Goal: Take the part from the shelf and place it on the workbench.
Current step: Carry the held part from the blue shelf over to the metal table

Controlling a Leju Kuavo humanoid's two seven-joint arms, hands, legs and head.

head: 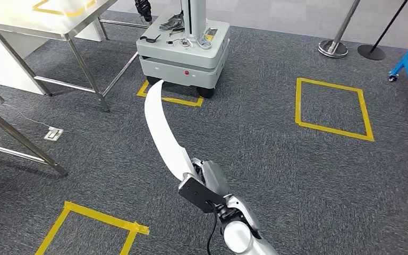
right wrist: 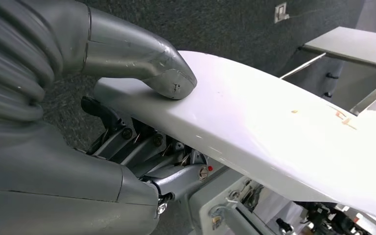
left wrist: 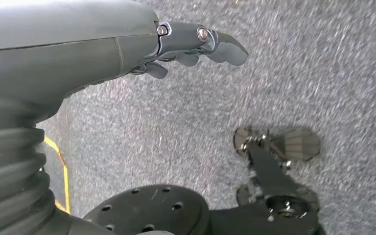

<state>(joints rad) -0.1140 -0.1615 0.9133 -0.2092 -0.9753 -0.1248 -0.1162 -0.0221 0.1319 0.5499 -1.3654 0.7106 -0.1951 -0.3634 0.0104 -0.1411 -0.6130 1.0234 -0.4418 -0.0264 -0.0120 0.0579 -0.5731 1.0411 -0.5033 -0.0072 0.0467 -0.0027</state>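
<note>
Long white curved plastic part (head: 162,125), gripped at its near end by right hand (head: 208,178), thumb (right wrist: 169,78) pressed on top and fingers (right wrist: 142,144) clamped beneath, held out above grey carpet (head: 276,154) toward grey wheeled base (head: 185,50) carrying metal pieces. Left hand (left wrist: 196,46) empty, fingers loosely apart over carpet. Steel-legged workbench (head: 42,18) off to the left, yellow tape squares (head: 333,109) around.
</note>
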